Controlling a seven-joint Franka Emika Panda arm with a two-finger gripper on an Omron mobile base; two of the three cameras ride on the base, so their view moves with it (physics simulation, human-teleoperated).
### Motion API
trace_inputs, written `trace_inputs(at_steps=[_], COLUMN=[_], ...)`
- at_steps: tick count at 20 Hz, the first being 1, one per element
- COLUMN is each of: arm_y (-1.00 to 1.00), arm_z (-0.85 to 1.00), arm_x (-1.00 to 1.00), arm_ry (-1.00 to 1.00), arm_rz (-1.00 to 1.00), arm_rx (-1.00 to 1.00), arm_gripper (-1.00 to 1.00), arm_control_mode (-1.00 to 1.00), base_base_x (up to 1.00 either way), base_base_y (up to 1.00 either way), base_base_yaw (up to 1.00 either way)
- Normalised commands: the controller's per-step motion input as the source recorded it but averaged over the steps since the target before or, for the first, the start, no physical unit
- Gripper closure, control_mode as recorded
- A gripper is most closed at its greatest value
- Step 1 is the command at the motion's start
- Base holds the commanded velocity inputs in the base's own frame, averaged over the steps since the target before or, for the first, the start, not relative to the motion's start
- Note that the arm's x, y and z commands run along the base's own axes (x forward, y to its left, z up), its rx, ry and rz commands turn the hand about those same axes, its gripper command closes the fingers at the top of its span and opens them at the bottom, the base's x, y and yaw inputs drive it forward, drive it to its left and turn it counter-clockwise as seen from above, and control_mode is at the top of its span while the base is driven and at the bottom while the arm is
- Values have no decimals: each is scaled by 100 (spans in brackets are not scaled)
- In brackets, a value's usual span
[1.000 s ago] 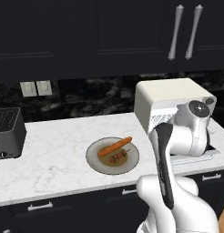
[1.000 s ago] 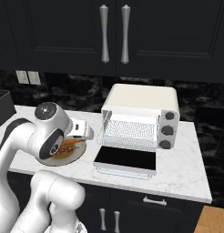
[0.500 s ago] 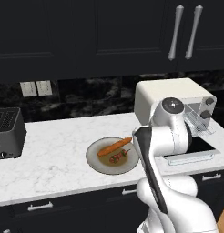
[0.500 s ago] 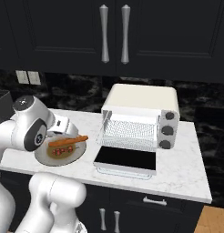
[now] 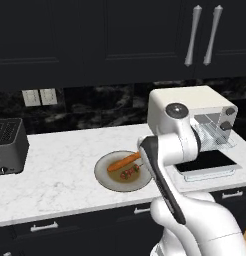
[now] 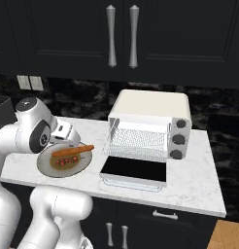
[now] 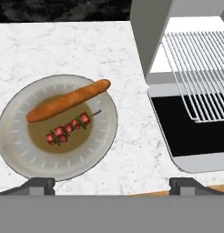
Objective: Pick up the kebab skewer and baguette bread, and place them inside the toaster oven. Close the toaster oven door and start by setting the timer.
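A grey plate (image 7: 13, 150) on the white marble counter holds the baguette bread (image 7: 68, 101) and, just in front of it, the kebab skewer (image 7: 68, 129). My gripper (image 7: 113, 184) hangs open above the counter's front edge, between the plate and the oven, holding nothing. The toaster oven (image 6: 150, 109) stands right of the plate, its door (image 6: 133, 170) folded down flat and its wire rack (image 6: 138, 141) exposed. Three round knobs (image 6: 179, 138) run down its right side. From the left base view, baguette (image 5: 124, 161) and skewer (image 5: 129, 173) lie on the plate (image 5: 102, 175) beside my arm.
At the counter's far left sits a dark slot toaster (image 5: 7, 145). Wall outlets (image 5: 39, 96) are set in the black backsplash, with dark cabinets overhead. The open door (image 5: 207, 162) stops short of the counter's front edge.
The arm has swung and folded so the hand sits nearer the plate's side. The jaws stayed open. Plate, food and oven have not moved.
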Motion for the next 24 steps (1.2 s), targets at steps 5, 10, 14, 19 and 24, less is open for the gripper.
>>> trace_inputs(at_steps=[5,10,14,19,24], arm_y=[22,16,5,6,3], arm_z=[-9,-21,-34,-46,-46], arm_x=[31,27,15,34,41], arm_ry=[3,4,3,5,7], arm_rz=[-1,-1,-1,-4,-4], arm_rx=[6,5,5,8,6], arm_gripper=[-100,-100,-100,-100,-100], arm_control_mode=[-100,-100,-100,-100,-100], base_base_x=[0,0,0,0,0], base_base_y=[0,0,0,0,0], base_base_yaw=[0,0,0,0,0])
